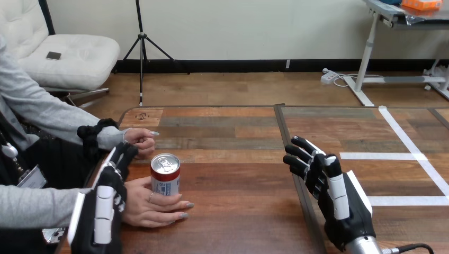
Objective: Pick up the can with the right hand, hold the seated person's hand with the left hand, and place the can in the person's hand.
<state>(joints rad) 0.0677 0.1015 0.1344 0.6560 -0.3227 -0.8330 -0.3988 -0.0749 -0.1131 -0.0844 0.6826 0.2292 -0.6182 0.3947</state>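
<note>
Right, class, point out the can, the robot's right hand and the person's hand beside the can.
can [165,179], head view, its side wall.
right hand [348,212], head view, the hand's middle.
person's hand beside the can [141,203], head view, its back.

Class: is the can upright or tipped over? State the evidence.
Upright. The can shows its silver top facing up and its sides vertical, and it stands in the person's nearer hand.

Bright even indoor light, soft shadows on table [238,211], glint on can [165,174]
</note>
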